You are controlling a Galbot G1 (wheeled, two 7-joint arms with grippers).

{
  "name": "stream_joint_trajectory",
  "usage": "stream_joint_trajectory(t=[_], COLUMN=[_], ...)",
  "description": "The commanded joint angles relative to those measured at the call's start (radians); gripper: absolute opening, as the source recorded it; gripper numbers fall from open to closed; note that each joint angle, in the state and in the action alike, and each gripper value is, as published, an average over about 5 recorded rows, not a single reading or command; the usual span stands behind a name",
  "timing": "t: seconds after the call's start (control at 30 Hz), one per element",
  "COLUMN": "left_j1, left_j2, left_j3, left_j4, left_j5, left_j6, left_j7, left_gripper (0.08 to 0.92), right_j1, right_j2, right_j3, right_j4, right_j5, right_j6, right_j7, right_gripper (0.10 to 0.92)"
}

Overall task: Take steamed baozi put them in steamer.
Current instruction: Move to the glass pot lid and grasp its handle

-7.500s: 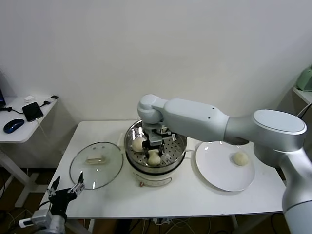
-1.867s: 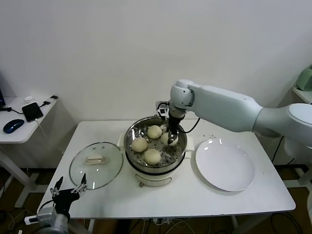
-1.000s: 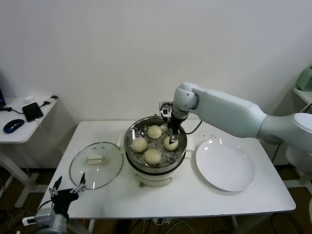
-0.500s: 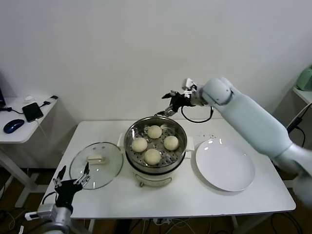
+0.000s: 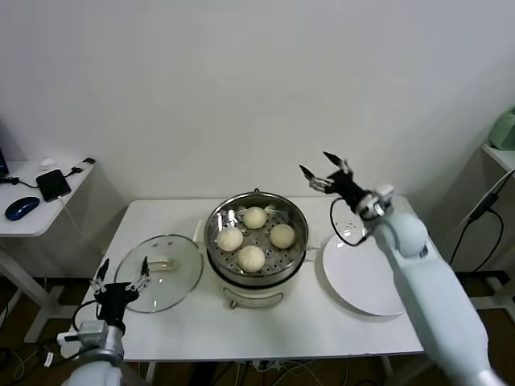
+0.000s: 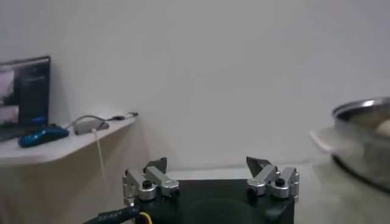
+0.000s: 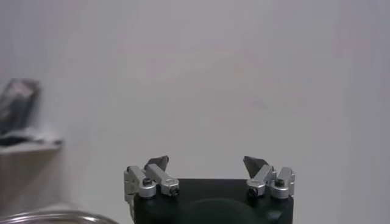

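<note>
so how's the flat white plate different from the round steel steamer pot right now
The flat white plate lies bare, while the round steel steamer pot holds four cream-white buns. The plate is shallow and glossy; the steamer is deep, shiny and perforated inside. Both are round and sit on the white table.

Four steamed baozi (image 5: 254, 236) are seen inside the steamer (image 5: 257, 277); the right gripper (image 5: 325, 170) is held spread, empty, above the white plate (image 5: 362, 281).

Bright, even, diffuse light gives only soft shadows under the steamer (image 5: 257, 241) and plate (image 5: 364, 276), mild glare on the steel rim, and hazy, softly focused backgrounds in both wrist views.
</note>
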Motion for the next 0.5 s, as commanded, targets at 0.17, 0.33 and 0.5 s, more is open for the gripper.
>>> stream_joint_trajectory(t=[0.17,0.33,0.5], left_j1=[-0.031,-0.09,-0.158], left_j2=[0.186,0.248,0.254], left_j3=[0.074,0.121,0.138], left_j4=[0.163,0.254,0.379], left_j5=[1.147,1.223,1.257], left_j6=[-0.246,-0.261,-0.199], left_j7=[-0.19,-0.148,-0.162], left_gripper=[0.823,0.823,0.823], right_j1=[-0.46,-0.476,-0.48], right_j2=[0.073,0.072,0.072], right_j3=[0.234,0.228,0.218], right_j4=[0.097,0.102,0.106], right_j5=[0.1,0.102,0.099], right_j6=[0.184,0.194,0.193], right_j7=[0.156,0.156,0.151], right_gripper=[0.823,0.823,0.823])
